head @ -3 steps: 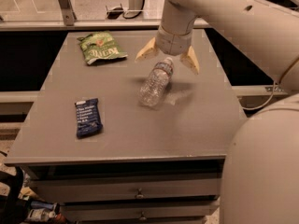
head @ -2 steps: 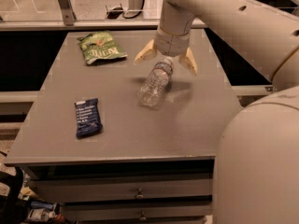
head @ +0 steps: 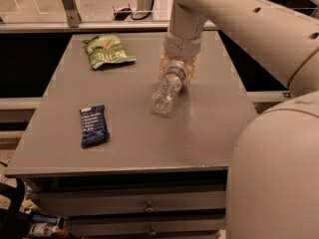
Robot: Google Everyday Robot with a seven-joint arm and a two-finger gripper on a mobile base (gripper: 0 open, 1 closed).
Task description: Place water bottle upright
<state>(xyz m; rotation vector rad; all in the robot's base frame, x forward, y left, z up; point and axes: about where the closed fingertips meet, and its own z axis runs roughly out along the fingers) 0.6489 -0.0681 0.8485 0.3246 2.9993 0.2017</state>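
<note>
pincer [head: 176, 69] closing around cap end of water bottle [head: 165, 95] on table [head: 134, 153]

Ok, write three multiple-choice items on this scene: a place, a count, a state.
1. Where is the green snack bag? A far left of the table; B near-right corner; C in a drawer.
2. How many items are on the table? A two; B three; C five.
3. How is the water bottle? A upright; B tipped over, neck in the gripper; C off the table.
1A: it lies far left. 2B: bag, dark blue bar, bottle. 3B: gripper closing on its neck, base toward the camera.
</note>
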